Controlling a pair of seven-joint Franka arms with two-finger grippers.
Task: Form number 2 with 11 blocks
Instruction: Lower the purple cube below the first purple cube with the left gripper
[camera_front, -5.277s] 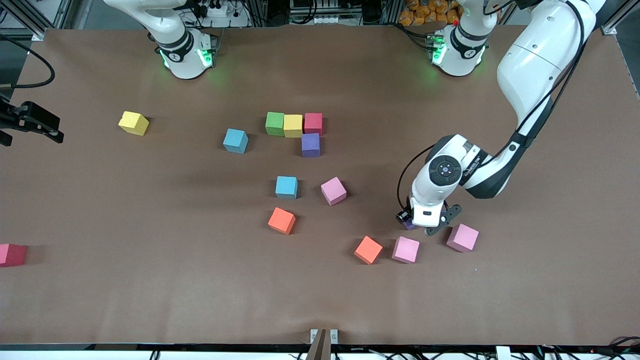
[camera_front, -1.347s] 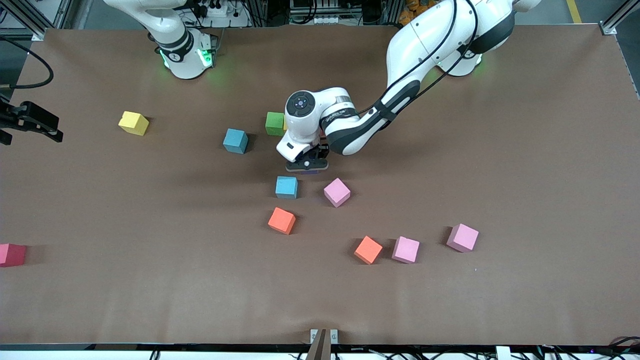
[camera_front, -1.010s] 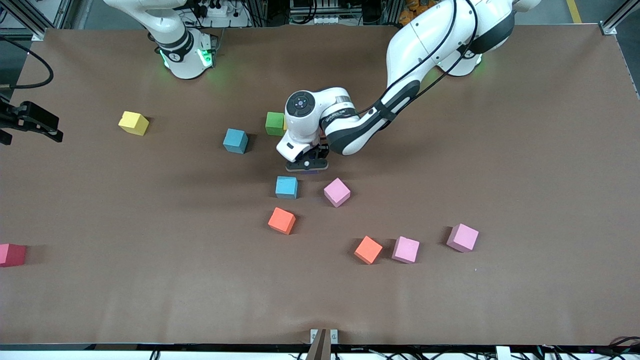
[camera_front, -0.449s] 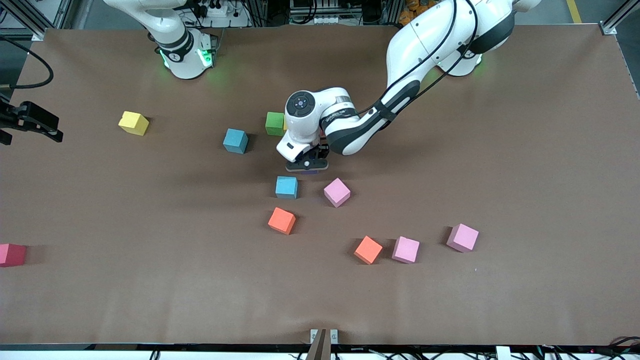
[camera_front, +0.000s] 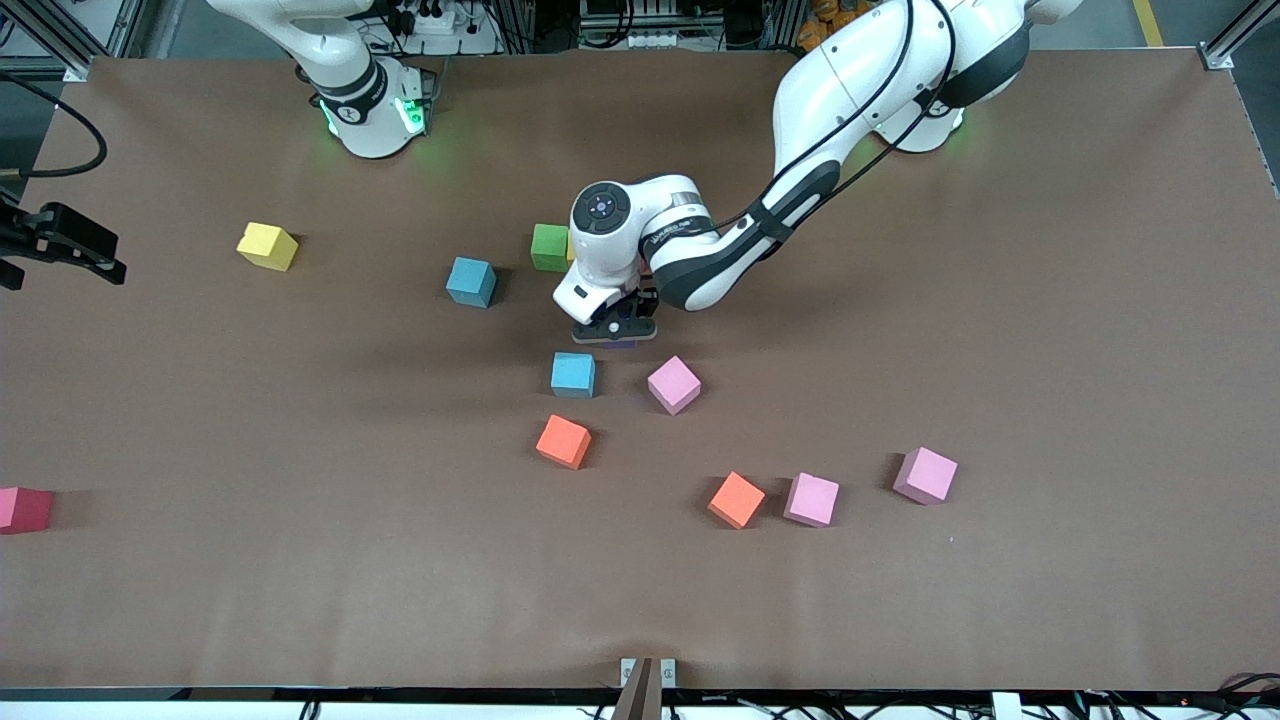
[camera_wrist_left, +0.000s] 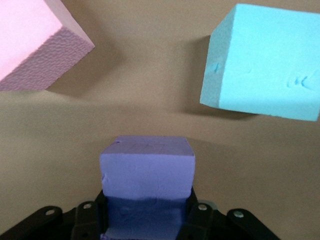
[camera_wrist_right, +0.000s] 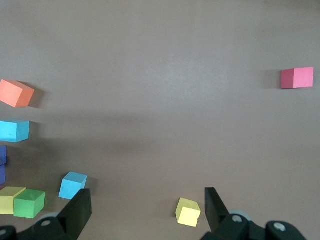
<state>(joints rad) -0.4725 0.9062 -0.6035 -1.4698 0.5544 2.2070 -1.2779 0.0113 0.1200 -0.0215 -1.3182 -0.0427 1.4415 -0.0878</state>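
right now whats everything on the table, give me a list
green block: one, in the row under the left arm, a yellow one beside it mostly hidden
yellow block: one, toward the right arm's end
light blue blocks: two, mid table
pink blocks: three
orange blocks: two
red blocks: two, one at the table edge, one in the row under the left arm, mostly hidden
purple blocks: two, one by the row, one held
left gripper: shut on it, low over the table
right gripper: open, waiting
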